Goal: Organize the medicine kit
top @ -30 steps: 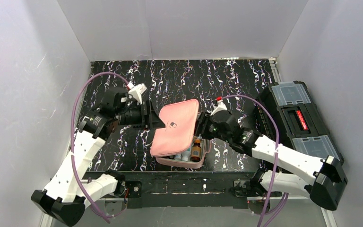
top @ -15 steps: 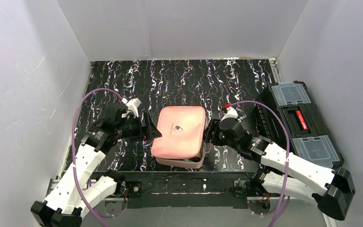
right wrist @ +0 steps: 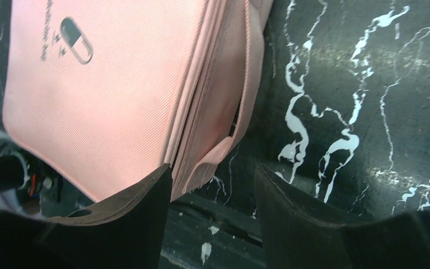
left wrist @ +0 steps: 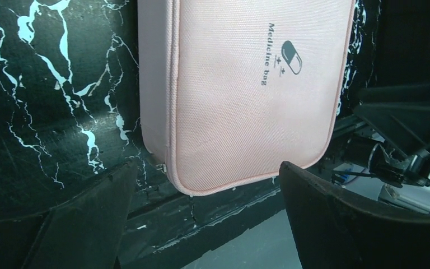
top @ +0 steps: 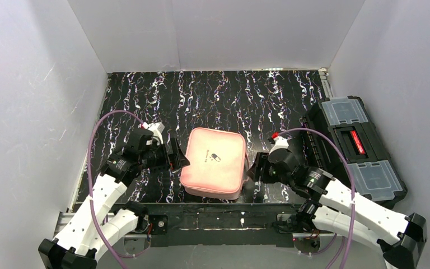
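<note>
The medicine kit (top: 213, 162), a pink zip case with a pill logo, lies flat and closed on the black marbled table. The left wrist view shows its lid (left wrist: 241, 84), and the right wrist view shows its lid and side seam (right wrist: 106, 84). My left gripper (top: 177, 157) sits just off the kit's left edge. Its jaws (left wrist: 207, 168) are wide open and hold nothing. My right gripper (top: 256, 167) is at the kit's right edge, also open (right wrist: 213, 168). A pink side tab (right wrist: 218, 151) of the kit hangs loose just ahead of its fingers.
A black toolbox (top: 358, 145) with clear compartments stands at the right edge of the table. White walls close in the back and both sides. The metal rail (top: 218, 218) with the arm bases runs along the near edge.
The kit's lid has dropped from propped open to shut flat, hiding the bottles inside. My left jaws opened wide and let go of the lid. Both grippers moved down beside the kit.
</note>
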Controlling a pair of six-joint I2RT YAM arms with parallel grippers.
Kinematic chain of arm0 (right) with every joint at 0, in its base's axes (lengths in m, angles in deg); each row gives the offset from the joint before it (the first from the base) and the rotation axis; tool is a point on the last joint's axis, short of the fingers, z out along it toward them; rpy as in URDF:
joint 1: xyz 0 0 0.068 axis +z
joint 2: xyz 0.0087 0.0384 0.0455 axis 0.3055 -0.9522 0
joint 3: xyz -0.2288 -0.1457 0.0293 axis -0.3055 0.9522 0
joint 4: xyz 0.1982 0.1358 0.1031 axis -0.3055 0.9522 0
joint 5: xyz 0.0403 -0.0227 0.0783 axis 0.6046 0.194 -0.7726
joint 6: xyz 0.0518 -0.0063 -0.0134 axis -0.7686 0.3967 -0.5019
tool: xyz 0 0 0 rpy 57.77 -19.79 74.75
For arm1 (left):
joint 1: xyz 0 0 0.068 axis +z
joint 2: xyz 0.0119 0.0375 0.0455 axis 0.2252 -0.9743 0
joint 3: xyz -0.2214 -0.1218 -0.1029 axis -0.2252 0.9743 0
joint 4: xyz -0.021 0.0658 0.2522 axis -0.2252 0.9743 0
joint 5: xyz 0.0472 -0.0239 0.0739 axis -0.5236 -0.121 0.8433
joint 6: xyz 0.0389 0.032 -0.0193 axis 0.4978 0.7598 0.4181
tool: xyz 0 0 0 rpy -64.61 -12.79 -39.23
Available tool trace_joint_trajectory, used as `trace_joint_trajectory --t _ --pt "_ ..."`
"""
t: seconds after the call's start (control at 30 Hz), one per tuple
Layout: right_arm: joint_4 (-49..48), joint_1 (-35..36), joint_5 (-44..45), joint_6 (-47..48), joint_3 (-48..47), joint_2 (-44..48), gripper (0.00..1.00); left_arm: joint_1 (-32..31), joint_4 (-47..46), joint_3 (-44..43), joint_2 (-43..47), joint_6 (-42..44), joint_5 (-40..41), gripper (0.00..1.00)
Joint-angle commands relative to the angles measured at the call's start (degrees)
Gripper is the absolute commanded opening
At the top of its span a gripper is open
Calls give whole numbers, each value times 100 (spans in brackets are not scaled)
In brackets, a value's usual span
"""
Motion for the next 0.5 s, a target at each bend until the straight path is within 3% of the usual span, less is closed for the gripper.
trace_joint_trajectory --t 0.0,0.23,0.47 --pt "160 3 -855 332 14 365 62 8 -263 -30 38 81 298 98" --pt "93 7 -2385 762 137 393 57 5 -601 -784 -680 335 285 98" --pt "-224 185 -2843 574 555 502 38 14 -982 -1682 -1775 647 293 98"
